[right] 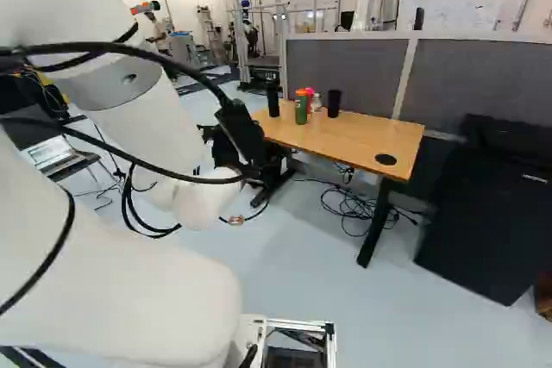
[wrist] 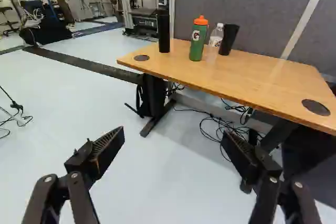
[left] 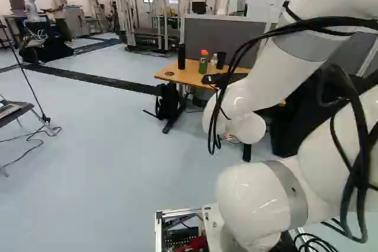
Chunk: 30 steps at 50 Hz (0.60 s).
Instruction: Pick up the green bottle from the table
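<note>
The fingers (wrist: 109, 147) stand wide apart in the wrist view, one on each side, with floor (wrist: 157, 182) showing in the gap. Well ahead of them, the green bottle (wrist: 197, 43) stands upright on the wooden desk (wrist: 252, 80), its orange lid on. It is between a tall black container (wrist: 164, 34) and a clear bottle (wrist: 216, 39); the clear one is just beside it, with a black cup (wrist: 229, 40) next along. A grey partition (wrist: 231, 9) rises behind the desk, and a black bag (wrist: 152, 95) is under one end, near loose cables (wrist: 215, 127) on the floor.

In the left base view the white arm (left: 266, 87) fills much of the right and overlaps part of the desk. The green bottle shows above the middle, left of the arm's black cables (left: 236, 57). Another robot (left: 32, 7) stands far off at the upper left.

In the right base view the arm takes up the left. The green bottle is right of it, near the desk's far end, and a laptop (right: 52, 152) sits at the left.
</note>
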Tool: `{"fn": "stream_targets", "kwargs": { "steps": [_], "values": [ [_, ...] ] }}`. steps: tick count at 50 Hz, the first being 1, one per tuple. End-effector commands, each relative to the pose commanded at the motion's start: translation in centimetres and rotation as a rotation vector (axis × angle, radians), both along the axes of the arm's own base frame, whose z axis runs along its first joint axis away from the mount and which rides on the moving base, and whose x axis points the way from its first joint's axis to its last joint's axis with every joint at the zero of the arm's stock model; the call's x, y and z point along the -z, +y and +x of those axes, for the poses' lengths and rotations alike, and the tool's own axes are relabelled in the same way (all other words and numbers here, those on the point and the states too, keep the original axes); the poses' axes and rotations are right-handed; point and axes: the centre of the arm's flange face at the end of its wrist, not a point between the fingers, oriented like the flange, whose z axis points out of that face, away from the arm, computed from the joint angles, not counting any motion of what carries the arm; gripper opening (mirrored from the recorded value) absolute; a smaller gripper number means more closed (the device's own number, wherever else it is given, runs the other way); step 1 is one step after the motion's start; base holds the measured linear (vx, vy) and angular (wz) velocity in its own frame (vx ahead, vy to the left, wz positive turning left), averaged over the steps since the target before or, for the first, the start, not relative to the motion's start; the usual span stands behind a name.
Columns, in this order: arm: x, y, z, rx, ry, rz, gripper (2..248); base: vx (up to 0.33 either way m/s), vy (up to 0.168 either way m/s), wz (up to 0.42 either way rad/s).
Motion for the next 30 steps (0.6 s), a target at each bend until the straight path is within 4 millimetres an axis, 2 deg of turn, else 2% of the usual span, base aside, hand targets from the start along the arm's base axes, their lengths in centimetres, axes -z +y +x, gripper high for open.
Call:
{"fn": "stream_targets", "kwargs": {
  "steps": [30],
  "values": [
    [0.00, 0.00, 0.00, 0.000, 0.000, 0.000, 247, 0.000, 0.000, 0.000]
  ]
}}
